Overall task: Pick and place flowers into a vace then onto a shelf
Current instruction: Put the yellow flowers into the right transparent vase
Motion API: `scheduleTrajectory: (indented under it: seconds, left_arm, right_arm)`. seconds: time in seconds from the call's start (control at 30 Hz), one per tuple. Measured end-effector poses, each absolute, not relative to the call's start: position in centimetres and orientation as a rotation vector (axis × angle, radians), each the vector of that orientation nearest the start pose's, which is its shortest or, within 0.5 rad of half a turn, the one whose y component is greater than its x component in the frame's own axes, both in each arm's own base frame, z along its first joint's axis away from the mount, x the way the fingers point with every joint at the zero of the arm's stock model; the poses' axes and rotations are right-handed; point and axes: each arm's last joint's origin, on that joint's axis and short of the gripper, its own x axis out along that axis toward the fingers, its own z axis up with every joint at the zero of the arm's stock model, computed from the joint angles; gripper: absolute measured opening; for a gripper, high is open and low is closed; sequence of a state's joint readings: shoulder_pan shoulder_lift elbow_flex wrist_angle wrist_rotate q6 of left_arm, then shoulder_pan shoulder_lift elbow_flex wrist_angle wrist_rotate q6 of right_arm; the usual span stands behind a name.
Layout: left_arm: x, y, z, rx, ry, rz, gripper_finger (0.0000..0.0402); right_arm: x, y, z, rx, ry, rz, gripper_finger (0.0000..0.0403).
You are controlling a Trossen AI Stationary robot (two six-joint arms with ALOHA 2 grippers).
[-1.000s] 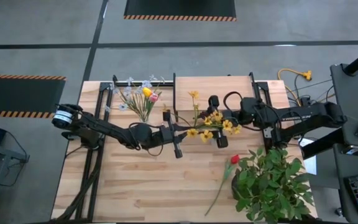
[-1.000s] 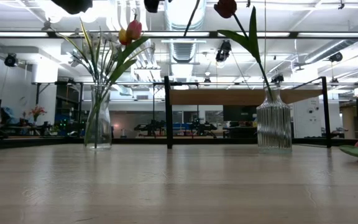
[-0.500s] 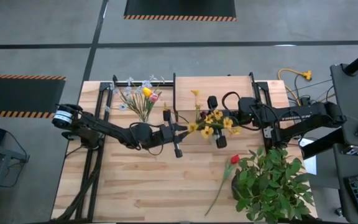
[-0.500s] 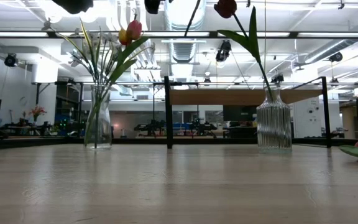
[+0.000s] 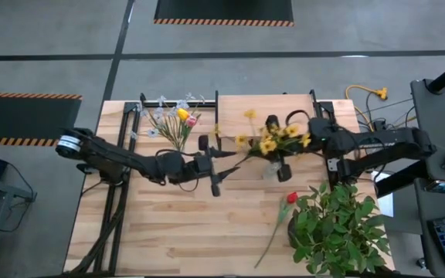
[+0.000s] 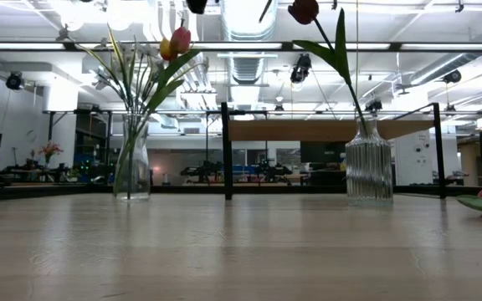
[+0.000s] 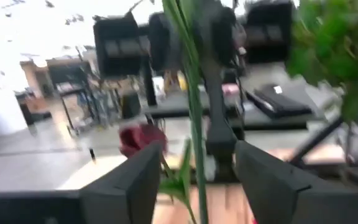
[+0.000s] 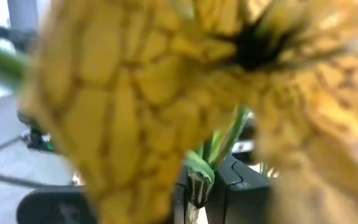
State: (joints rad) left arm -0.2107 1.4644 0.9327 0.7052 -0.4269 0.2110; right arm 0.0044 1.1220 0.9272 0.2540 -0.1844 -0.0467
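Right gripper clamped on yellow flower sprig above shelf. Left gripper parted, stem between fingers, unheld. Far-left vase filled; red tulip on table waits.

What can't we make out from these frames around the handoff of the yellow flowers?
- Right end effector: in the high view the yellow flowers cover where it meets the stems; the right wrist view is filled by blurred petals.
- Left end effector: its fingers stand apart around a green stem, but blur hides any contact.
- Low view: both arms are cut off by the top edge.
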Motion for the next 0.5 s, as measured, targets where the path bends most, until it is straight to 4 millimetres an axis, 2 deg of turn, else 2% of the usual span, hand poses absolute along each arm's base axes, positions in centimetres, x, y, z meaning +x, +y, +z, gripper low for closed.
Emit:
scheduleTrajectory:
  seconds: [0.17,0.33,0.5]
  left_arm:
    - [30.5,-5.9,31.7,0.092,-0.050,0.202,0.0216]
    - [29.4,-5.6,31.7,0.035,0.030,0.196,0.0218]
    - [28.7,-5.5,31.3,0.011,0.048,0.196,0.0218]
  right_arm:
    - [22.6,0.6,36.9,0.024,-0.025,0.189,0.0013]
    - [20.4,0.6,36.7,0.093,0.088,0.185,0.0013]
    - [19.0,0.6,36.2,0.131,0.178,0.179,0.0013]
